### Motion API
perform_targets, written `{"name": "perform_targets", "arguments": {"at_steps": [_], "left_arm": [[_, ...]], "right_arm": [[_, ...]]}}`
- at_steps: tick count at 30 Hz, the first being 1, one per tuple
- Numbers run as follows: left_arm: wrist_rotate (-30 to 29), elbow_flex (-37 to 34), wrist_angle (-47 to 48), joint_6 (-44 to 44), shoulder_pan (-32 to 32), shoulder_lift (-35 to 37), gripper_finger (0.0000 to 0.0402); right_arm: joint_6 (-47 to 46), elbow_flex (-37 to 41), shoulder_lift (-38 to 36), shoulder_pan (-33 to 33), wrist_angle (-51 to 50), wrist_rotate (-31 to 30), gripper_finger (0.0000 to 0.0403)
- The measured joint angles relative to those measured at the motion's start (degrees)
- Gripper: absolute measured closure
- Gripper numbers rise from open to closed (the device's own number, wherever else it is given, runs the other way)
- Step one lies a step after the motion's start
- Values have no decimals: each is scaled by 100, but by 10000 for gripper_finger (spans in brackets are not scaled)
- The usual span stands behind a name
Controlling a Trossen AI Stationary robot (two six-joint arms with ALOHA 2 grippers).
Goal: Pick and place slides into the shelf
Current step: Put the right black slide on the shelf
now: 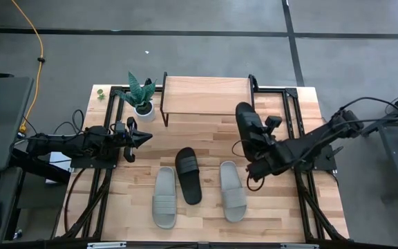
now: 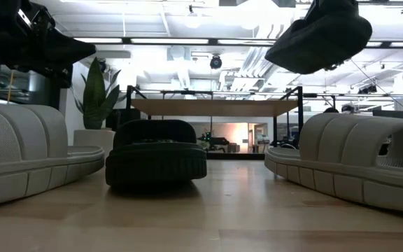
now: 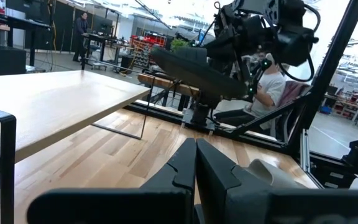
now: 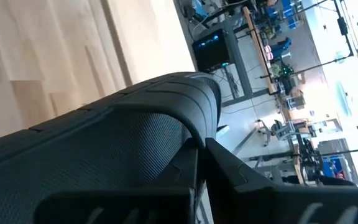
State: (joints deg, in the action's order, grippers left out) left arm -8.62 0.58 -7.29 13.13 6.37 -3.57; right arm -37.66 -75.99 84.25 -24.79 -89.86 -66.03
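My right gripper (image 4: 197,163) is shut on a black slide (image 1: 249,128), which hangs in the air right of the table's middle, high in the low view (image 2: 320,33). A second black slide (image 1: 188,174) lies sole down on the table between two pale grey slides (image 1: 164,198) (image 1: 232,191). The shelf (image 1: 206,95), a light plank on thin black legs, stands at the far edge. At the table's left side my left gripper (image 1: 146,137) hovers shut, touching nothing. My right gripper pinches the black slide between its two fingers at a ribbed edge (image 4: 188,144); whether that is strap or sole I cannot tell. The slide stretches away from the fingers toward the far edge. It is tilted and lifted clear of the table.
A potted plant (image 1: 142,93) stands just left of the shelf. Black frame rails (image 1: 292,104) run along both sides of the table. Bare wood lies between the shelf and the slides on the table. The room behind holds benches and a seated person (image 3: 272,87).
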Motion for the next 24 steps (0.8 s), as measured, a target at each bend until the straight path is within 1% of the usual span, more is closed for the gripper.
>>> {"name": "perform_targets", "arguments": {"at_steps": [5, 13, 17, 20, 24], "left_arm": [[-1, 0, 0, 0, 0, -1, 401], [-2, 0, 2, 0, 0, -1, 401], [-2, 0, 2, 0, 0, -1, 401], [-2, 0, 2, 0, 0, 0, 401], [-2, 0, 1, 0, 0, -1, 401]], "right_arm": [[418, 0, -130, 264, 273, -46, 403], [1775, 0, -144, 811, 1200, -2, 403], [2140, 0, -145, 1114, 1396, 30, 403], [2515, 0, -193, 1343, 1632, 162, 403], [3372, 0, -378, 1636, 2419, 571, 403]]}}
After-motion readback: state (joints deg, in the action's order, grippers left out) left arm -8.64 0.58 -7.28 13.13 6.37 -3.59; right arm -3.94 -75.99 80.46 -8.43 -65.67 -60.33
